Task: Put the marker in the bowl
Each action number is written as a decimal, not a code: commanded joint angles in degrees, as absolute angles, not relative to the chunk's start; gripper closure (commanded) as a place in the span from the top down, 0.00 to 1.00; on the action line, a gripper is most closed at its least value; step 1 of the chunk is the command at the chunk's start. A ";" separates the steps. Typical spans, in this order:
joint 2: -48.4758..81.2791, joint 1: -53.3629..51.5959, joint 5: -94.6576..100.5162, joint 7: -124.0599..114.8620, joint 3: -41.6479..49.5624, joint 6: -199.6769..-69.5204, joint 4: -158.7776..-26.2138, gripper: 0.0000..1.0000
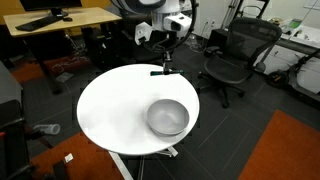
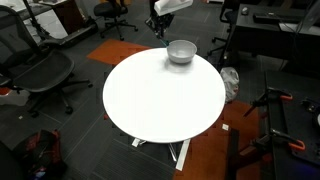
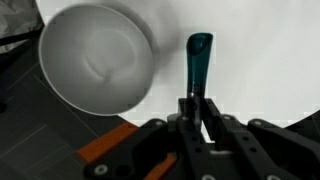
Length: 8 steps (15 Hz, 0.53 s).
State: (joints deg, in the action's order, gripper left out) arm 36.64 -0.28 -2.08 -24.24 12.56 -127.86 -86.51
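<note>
One marker (image 3: 199, 60) is sitting pinched in our end effector (image 3: 199, 106) over the bench (image 3: 260, 60), just beside the bowl (image 3: 95, 60), so we are aiming to centre it above the bowl before releasing low.

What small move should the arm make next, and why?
Probably carry the marker sideways until it hangs over the bowl. In the wrist view the gripper seems closed on the marker's middle. The teal tip lies over bare white table, and the empty bowl sits beside it. Letting go here would likely miss the bowl.
</note>
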 commanded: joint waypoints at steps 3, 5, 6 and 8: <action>26.42 0.16 1.62 -31.15 15.63 -129.24 -100.30 0.05; 25.87 0.84 1.87 -33.16 16.22 -130.49 -102.33 0.05; 26.08 1.19 1.72 -33.93 16.39 -131.66 -103.02 0.05; 27.14 1.90 1.35 -35.22 16.41 -134.79 -103.75 0.05</action>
